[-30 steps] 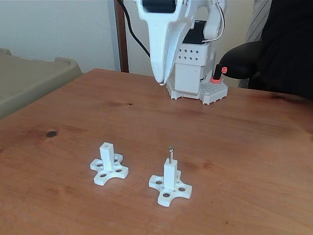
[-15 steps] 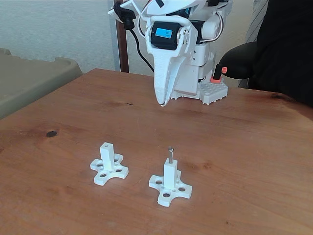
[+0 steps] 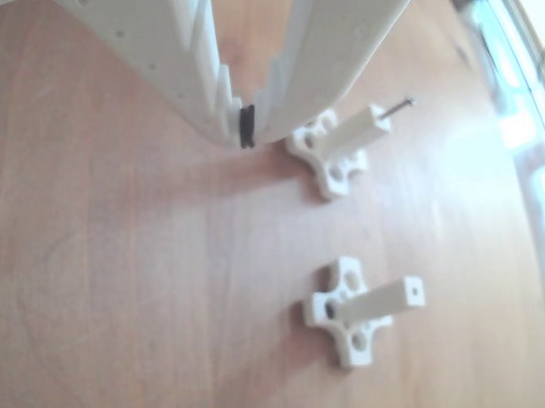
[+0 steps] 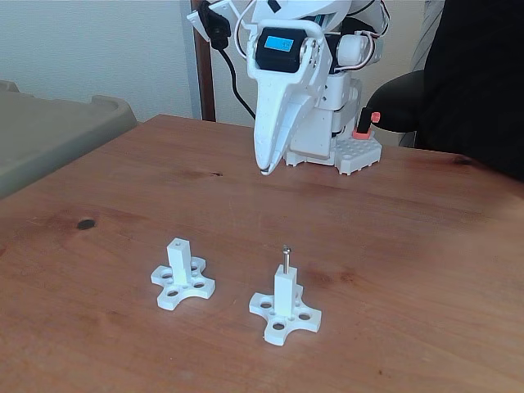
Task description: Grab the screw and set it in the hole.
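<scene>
The silver screw (image 4: pixel 286 256) stands upright in the top of the right white post (image 4: pixel 284 296) in the fixed view, its head sticking out above the post. In the other view the same screw (image 3: pixel 398 105) pokes out of the upper post (image 3: pixel 357 133). The second post (image 4: pixel 179 259) has an empty hole (image 4: pixel 178 242) in its end face, also seen as the dark hole (image 3: pixel 416 287) on the lower post (image 3: pixel 376 302). My gripper (image 4: pixel 264 169) hangs shut and empty above the table, well behind both posts. Its fingertips (image 3: pixel 246 127) meet beside the upper post's base.
The arm's white base (image 4: pixel 332 147) stands at the back of the wooden table (image 4: pixel 426 246). A person in dark clothing (image 4: pixel 479 74) sits behind the right rear edge. A beige bin (image 4: pixel 49 131) lies off the left edge. A small dark spot (image 4: pixel 86 223) marks the tabletop.
The gripper came down from higher up and its wrist turned, bringing the blue-labelled motor into view; in the last half second the tip shifted slightly left. Screw and posts have not moved.
</scene>
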Controlling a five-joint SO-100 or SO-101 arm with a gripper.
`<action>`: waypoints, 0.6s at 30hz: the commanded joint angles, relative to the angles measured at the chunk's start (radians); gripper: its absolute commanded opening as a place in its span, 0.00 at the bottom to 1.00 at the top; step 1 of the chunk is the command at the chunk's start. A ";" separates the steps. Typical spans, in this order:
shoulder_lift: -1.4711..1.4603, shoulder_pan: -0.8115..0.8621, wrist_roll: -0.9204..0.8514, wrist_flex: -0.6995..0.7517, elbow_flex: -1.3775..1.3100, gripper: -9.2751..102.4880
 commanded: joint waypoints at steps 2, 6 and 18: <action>0.020 0.000 -0.009 0.041 0.008 0.04; 0.067 0.002 -0.009 0.054 0.018 0.04; 0.067 0.003 -0.011 0.055 0.018 0.04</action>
